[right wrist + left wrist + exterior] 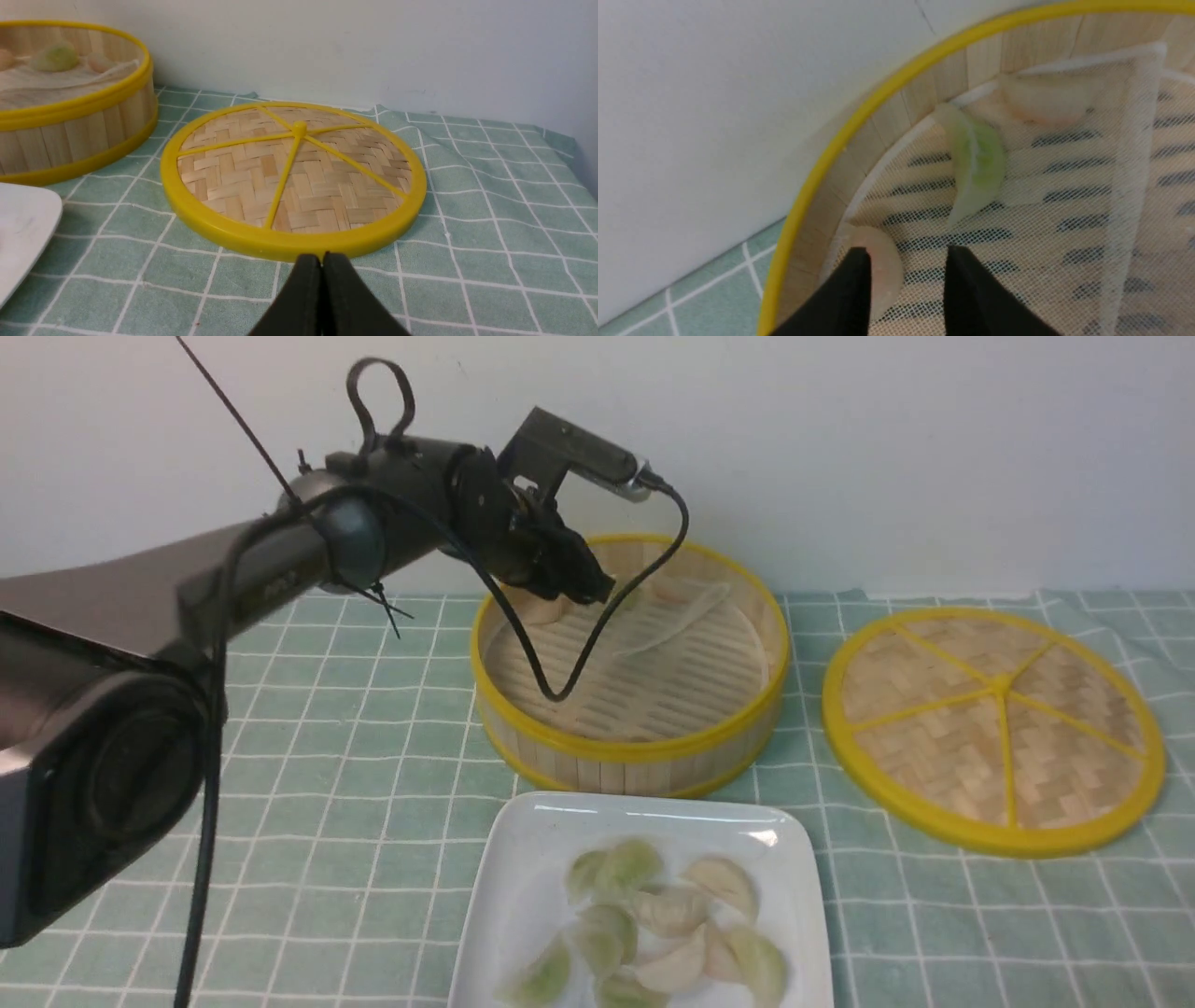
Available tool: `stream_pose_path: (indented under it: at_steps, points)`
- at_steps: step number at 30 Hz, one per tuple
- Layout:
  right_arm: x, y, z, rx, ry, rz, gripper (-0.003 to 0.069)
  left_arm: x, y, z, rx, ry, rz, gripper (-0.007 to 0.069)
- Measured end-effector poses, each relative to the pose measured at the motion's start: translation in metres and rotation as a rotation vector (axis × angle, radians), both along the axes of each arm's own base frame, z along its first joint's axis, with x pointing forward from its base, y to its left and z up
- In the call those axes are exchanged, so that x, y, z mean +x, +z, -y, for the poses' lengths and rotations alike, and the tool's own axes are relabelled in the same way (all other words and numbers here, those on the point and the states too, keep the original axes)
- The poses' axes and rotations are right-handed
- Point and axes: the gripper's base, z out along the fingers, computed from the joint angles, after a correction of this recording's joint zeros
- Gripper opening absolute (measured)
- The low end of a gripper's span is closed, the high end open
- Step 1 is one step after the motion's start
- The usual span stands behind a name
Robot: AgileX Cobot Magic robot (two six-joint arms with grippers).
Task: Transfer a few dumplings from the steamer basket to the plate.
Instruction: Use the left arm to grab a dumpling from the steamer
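The steamer basket (630, 747) stands at the back centre with its liner sheet (672, 616) folded over. My left gripper (588, 588) reaches into its far left side. In the left wrist view the left gripper (908, 254) is open, just above the liner (1125, 186), and a pinkish dumpling (885, 273) lies beyond one finger by the basket wall. A pale green dumpling (976, 168) and a whitish dumpling (1045, 100) lie further off. The plate (523, 859) in front holds several dumplings (672, 910). My right gripper (321, 256) is shut and empty.
The flat woven lid (994, 723) lies to the right of the basket on the green checked cloth; it also shows in the right wrist view (294, 172), just beyond the right gripper. A black cable (560, 691) hangs into the basket. A wall stands close behind.
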Motion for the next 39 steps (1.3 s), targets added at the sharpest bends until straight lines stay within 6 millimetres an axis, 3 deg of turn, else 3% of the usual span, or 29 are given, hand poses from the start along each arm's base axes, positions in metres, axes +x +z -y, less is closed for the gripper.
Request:
stream_pose_path:
  at_steps: [6, 30, 33, 37, 38, 39]
  points:
    - [0.000, 0.000, 0.000, 0.000, 0.000, 0.000, -0.0015, 0.010, -0.030, 0.002, 0.016, -0.004, 0.041, 0.0382]
    - [0.000, 0.000, 0.000, 0.000, 0.000, 0.000, -0.0015, 0.013, -0.053, 0.002, 0.012, 0.030, 0.004, 0.0396]
    - [0.000, 0.000, 0.000, 0.000, 0.000, 0.000, -0.0015, 0.013, -0.053, 0.002, 0.007, 0.039, -0.004, 0.0378]
    - [0.000, 0.000, 0.000, 0.000, 0.000, 0.000, -0.0015, 0.011, -0.051, 0.001, 0.019, 0.050, -0.061, 0.0221]
    - [0.000, 0.000, 0.000, 0.000, 0.000, 0.000, -0.0015, 0.009, -0.047, 0.000, 0.028, 0.052, -0.087, 0.0144]
    - [0.000, 0.000, 0.000, 0.000, 0.000, 0.000, -0.0015, 0.008, -0.047, 0.000, 0.030, 0.052, -0.092, 0.0142]
